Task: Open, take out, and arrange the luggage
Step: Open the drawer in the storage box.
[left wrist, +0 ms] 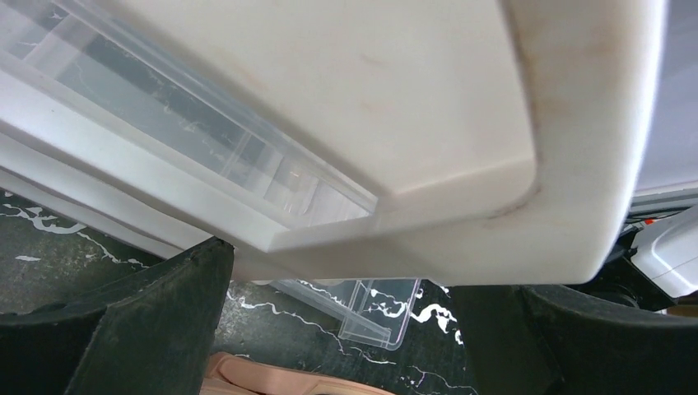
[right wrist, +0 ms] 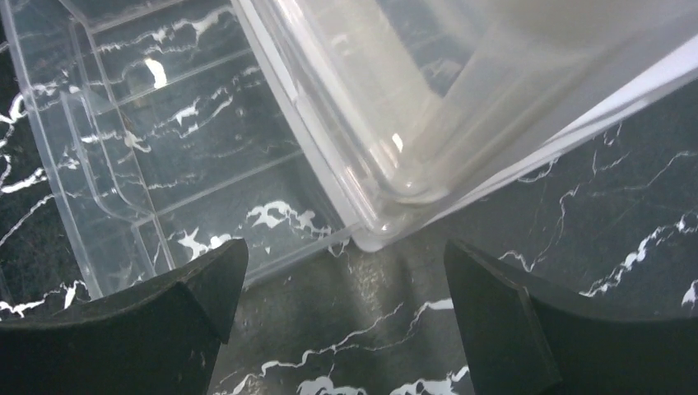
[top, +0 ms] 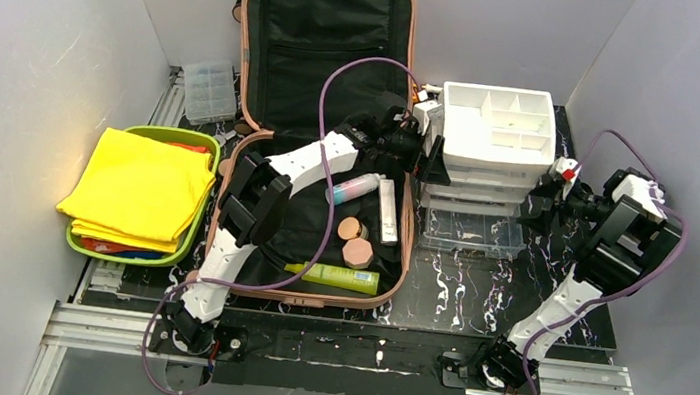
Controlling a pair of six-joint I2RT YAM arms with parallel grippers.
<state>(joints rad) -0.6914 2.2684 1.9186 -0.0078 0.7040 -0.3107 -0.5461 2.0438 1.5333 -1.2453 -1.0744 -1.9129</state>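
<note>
Right up close in both wrist views are my own black fingers [left wrist: 148, 329], spread wide. So my left gripper [left wrist: 342, 280] is wide open, hanging at the left side of the white drawer organizer [top: 496, 120] and not gripping it. My right gripper [right wrist: 344, 255] is wide open too and empty, over a corner of the clear drawer [top: 471, 231] pulled out at the organizer's bottom. The luggage [top: 320, 43] lies open left of centre on the tabletop, with its lid toward the far edge and tubes [top: 341, 277] and compacts [top: 357, 252] inside. A lime-green tray [top: 155, 131] with yellow cloth [top: 141, 187] sits by the left edge.
</note>
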